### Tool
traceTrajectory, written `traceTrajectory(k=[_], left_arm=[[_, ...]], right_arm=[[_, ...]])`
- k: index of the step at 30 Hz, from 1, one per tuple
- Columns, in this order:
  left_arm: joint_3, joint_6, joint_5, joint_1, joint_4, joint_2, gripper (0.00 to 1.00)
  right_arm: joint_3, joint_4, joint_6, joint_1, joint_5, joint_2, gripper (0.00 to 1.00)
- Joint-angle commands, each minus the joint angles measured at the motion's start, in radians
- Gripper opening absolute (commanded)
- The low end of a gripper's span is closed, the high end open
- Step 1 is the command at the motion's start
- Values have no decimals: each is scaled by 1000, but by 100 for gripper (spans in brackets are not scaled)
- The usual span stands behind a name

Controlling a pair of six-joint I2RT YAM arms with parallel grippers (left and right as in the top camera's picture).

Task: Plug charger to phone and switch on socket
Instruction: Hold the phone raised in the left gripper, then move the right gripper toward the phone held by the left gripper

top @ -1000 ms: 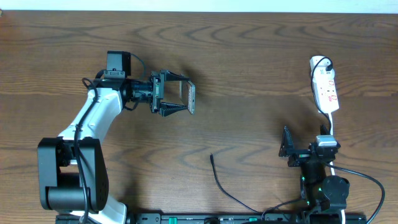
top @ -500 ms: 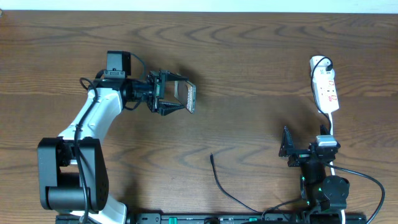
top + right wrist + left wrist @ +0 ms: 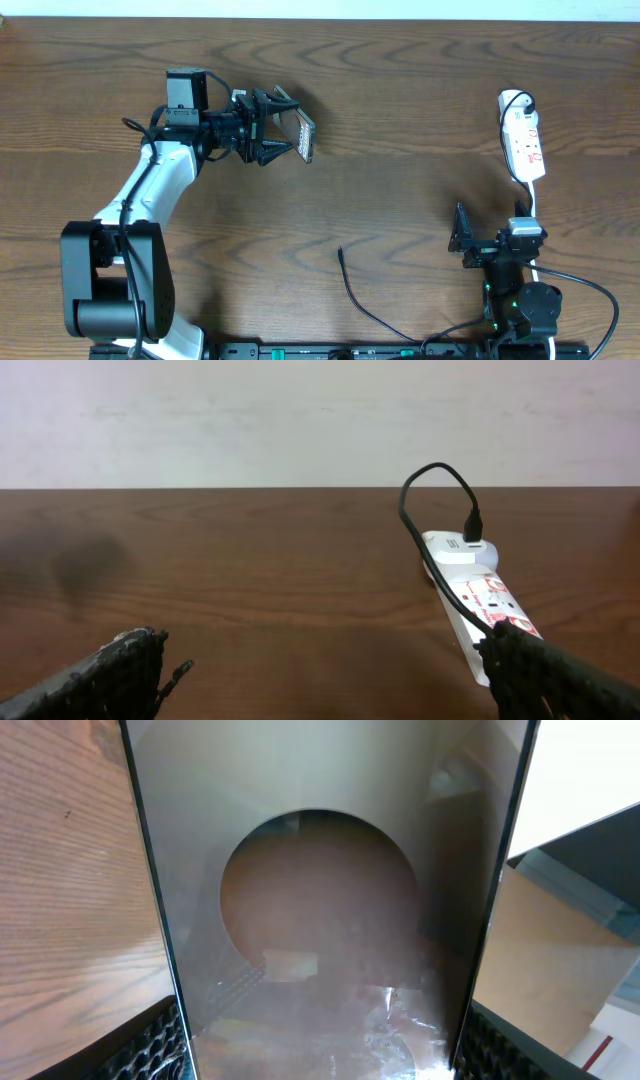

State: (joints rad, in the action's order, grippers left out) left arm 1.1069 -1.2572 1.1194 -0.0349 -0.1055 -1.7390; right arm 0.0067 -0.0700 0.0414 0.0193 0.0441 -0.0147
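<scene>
My left gripper [image 3: 276, 137] is shut on the phone [image 3: 302, 137], a shiny brownish-grey slab held tilted above the table at the back left. In the left wrist view the phone [image 3: 330, 900] fills the space between the two fingers. The charger's black cable [image 3: 358, 298] lies on the table near the front middle, its plug tip [image 3: 341, 252] pointing away. The white socket [image 3: 523, 140] with red markings lies at the back right, and shows in the right wrist view [image 3: 478, 598] with a black plug in its far end. My right gripper [image 3: 462, 243] is open and empty near the front right.
The socket's white cord [image 3: 532, 200] runs from the strip toward my right arm's base [image 3: 520, 300]. My left arm [image 3: 150, 190] reaches over the table's left side. A pale wall [image 3: 300, 420] stands behind the table's far edge.
My left gripper has turned, carrying the phone toward the back and tilting it. The right arm, cable and socket have not moved.
</scene>
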Motion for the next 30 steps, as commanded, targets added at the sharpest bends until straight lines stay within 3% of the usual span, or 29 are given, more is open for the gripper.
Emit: traceTrajectory(k=[1,7,13,20,27,30], left_arm=[[30,-4,20,0,22,17,7],[30,-58,19,0,37,17,7],[30,-111,13,0,185,17,7],[29,-105,-32,-18,246,16,7],[29,-98,-127,-75,246,16,7],[29,-98,-172,-105,246,16,7]], right_arm=[[-1,-4,6,7,-8,0,99],[-1,3,6,7,-8,1,99],[-1,23,5,7,-31,0,99],[6,114,215,7,273,0,99],[186,51,276,7,438,-101,99],[352,-30,257,7,529,-291,99]])
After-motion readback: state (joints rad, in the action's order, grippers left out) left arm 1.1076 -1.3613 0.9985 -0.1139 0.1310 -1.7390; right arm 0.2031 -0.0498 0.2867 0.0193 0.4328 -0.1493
